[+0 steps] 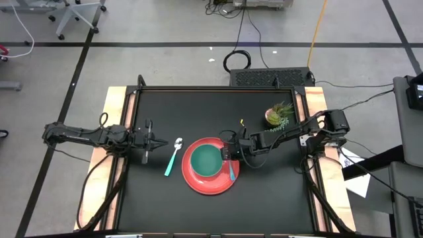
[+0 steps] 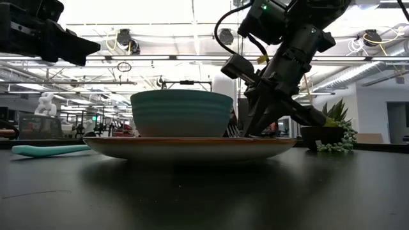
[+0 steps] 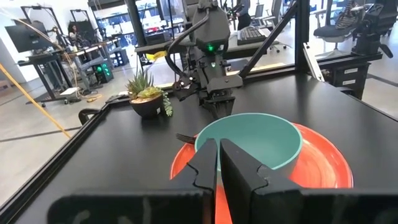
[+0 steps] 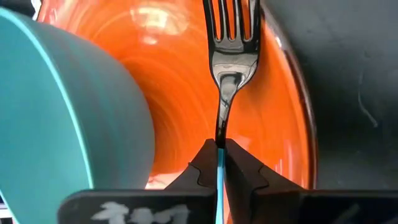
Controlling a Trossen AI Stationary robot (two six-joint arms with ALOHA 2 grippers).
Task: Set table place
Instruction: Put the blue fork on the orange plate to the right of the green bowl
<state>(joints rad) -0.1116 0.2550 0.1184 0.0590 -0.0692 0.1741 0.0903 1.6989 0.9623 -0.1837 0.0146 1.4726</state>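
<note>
The round red dinner plate point(image 1: 210, 176) sat near the middle of the large square matte-black table point(image 1: 172, 106), with the smaller teal bowl point(image 1: 205, 160) resting on it, slightly left of the plate's centre. The blue-handled metal fork point(image 4: 227, 56) lay over the plate's right side, just beside the bowl; the right wrist view showed its tines above the red surface and its thin blue handle pinched between the two dark fingers. The right gripper point(image 1: 230, 153) was thus clamped on the fork at the plate's right rim. From overhead, the fork's blue handle point(image 1: 232, 169) showed only as a short strip beside the bowl.

The low view showed the bowl point(image 2: 181, 112) standing upright on the plate point(image 2: 190, 147) and the right gripper point(image 2: 255, 124) reaching down to the right of it, a height the overhead picture did not give.

The mint-handled spoon point(image 1: 173, 157) lay on the table just left of the plate, apart from it, bowl end toward the far side. The left gripper point(image 1: 157, 141) hovered left of the spoon, its fingers point(image 3: 244, 168) slightly apart with nothing between them, as its own wrist view made plain. A small potted green plant point(image 1: 278, 115) stood toward the far right of the table.
</note>
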